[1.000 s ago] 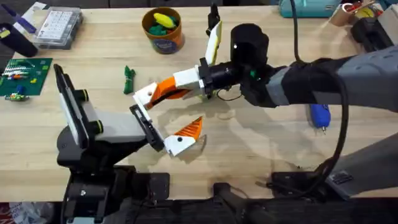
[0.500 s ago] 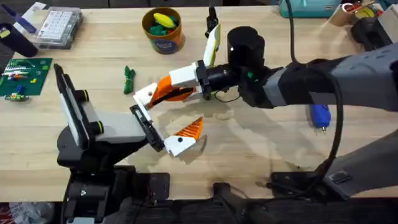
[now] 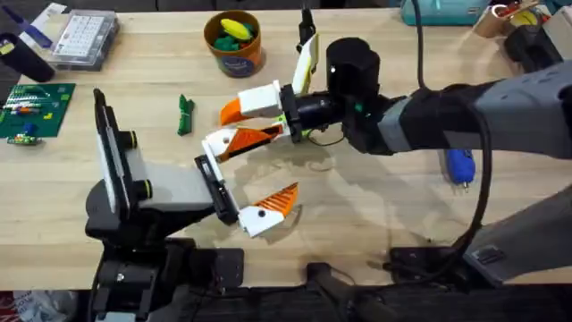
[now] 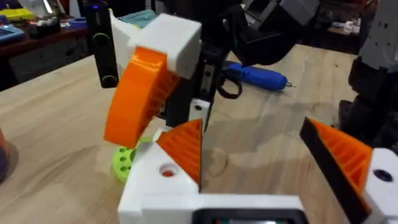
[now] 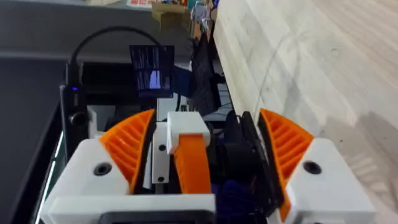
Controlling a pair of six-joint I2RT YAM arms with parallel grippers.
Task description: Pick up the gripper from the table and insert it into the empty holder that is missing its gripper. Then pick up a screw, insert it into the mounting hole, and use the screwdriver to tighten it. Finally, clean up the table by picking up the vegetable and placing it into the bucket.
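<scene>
Insertion step, seemingly near done; right pincer point(image 5: 205, 117) spread wide, clamping nothing; left pincer point(image 4: 254, 134) likewise wide; gripper finger point(image 5: 193, 162) midway between the right pincer's fingers, apparently seated on the left holder; next, backing away and fetching a screw; mounting hole point(image 4: 166, 170) plain from left wrist, too small to tell overhead.

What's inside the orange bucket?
The bucket holds a yellow toy and something green. Whatever lies beneath them is hidden.

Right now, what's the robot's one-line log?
right gripper: open | orange gripper part: between its fingers | vegetable: on table
</scene>
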